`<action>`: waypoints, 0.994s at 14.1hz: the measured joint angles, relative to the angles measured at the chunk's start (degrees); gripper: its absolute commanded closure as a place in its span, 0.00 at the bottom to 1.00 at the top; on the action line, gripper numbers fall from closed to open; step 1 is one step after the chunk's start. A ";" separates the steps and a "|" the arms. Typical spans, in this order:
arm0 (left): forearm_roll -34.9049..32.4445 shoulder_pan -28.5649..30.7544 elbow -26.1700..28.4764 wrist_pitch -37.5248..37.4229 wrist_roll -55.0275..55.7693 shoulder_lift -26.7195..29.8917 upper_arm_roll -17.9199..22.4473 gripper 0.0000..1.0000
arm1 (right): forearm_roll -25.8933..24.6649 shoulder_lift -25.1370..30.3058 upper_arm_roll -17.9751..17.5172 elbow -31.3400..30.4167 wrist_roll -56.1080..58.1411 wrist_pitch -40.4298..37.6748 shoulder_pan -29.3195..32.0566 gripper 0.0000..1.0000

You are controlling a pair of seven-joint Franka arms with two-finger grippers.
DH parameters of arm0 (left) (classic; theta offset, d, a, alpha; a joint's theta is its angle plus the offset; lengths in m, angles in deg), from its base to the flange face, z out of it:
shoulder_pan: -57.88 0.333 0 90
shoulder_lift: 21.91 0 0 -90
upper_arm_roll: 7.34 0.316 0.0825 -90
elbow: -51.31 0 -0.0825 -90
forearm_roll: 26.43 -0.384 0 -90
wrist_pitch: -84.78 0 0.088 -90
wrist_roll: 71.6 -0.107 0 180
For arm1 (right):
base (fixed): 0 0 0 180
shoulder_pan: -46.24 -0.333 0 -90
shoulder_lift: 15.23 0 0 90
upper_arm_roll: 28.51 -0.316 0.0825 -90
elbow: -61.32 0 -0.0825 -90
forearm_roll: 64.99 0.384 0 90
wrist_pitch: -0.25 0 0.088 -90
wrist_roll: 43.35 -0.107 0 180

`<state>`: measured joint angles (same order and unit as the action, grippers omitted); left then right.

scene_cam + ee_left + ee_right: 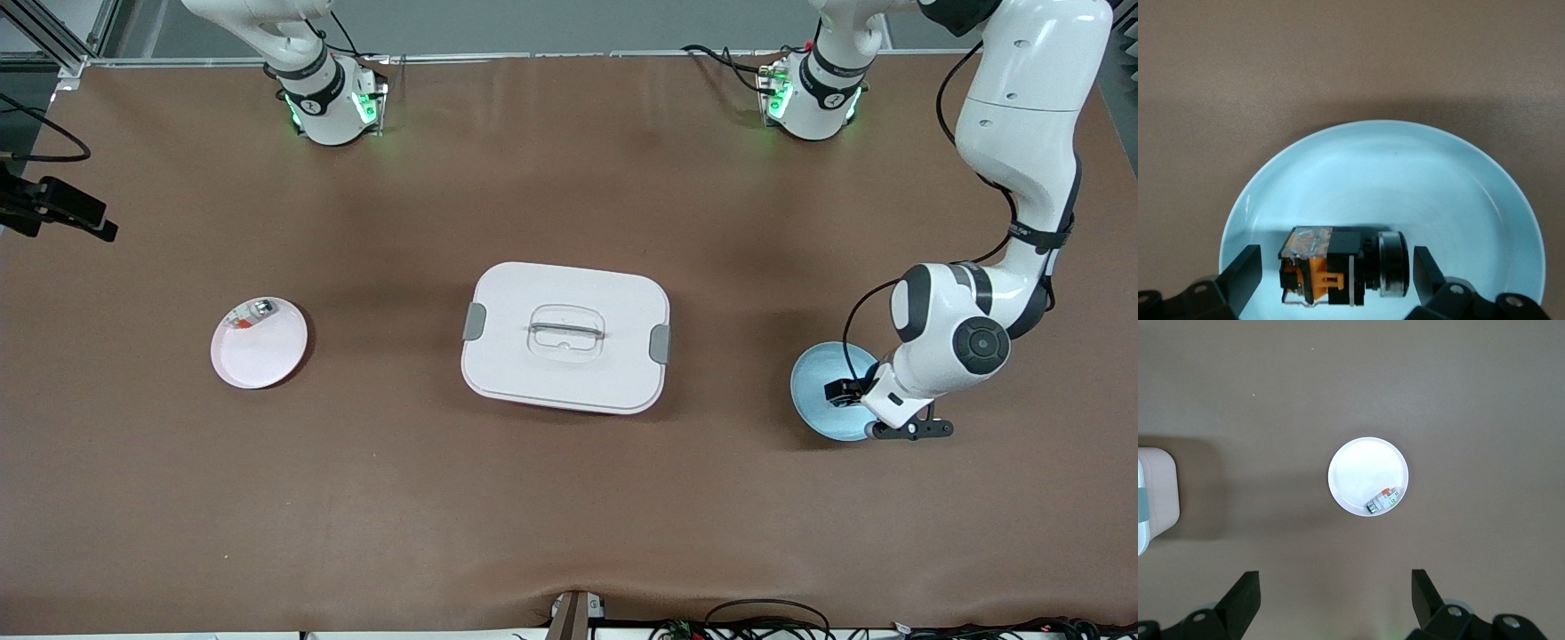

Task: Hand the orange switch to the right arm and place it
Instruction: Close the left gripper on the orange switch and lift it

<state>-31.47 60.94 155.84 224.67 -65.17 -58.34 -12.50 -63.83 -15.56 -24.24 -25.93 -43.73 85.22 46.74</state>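
The orange switch [1319, 268] lies on its side in the light blue plate [1405, 173], a black body with orange parts and a dark round cap. My left gripper [1337, 270] is low over that plate and open, one finger on each side of the switch and not touching it. In the front view the left arm's hand covers the switch, and the blue plate [813, 391] sits at the left arm's end of the table. My right gripper [1335, 587] hangs open and empty high above the table, at the left edge of the front view.
A white lidded box [565, 336] with a handle stands mid-table. A pale pink plate [259, 343] at the right arm's end holds a pale silvery piece [253, 311]; the right wrist view shows that plate [1358, 473] and piece [1383, 500] from above.
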 measured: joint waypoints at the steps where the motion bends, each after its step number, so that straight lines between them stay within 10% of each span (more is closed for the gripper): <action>1: 0.00 0.00 0.01 0.19 0.00 -0.25 0.00 0.08 | 0.00 0.00 -0.01 0.00 0.00 0.00 0.00 0.00; 6: 0.00 -0.07 -0.07 0.54 -0.01 -0.75 -0.13 0.93 | 0.00 0.00 -0.01 0.00 0.00 0.00 0.00 0.00; 14: 0.00 -0.43 -1.22 -4.95 0.21 4.42 -1.24 1.00 | -0.02 0.00 0.05 0.00 0.00 0.00 0.00 0.00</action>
<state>-31.47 60.51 154.61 219.72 -64.96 -53.93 -13.74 -63.85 -15.56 -24.19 -25.93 -43.73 85.22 46.74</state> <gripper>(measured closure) 0.278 0.000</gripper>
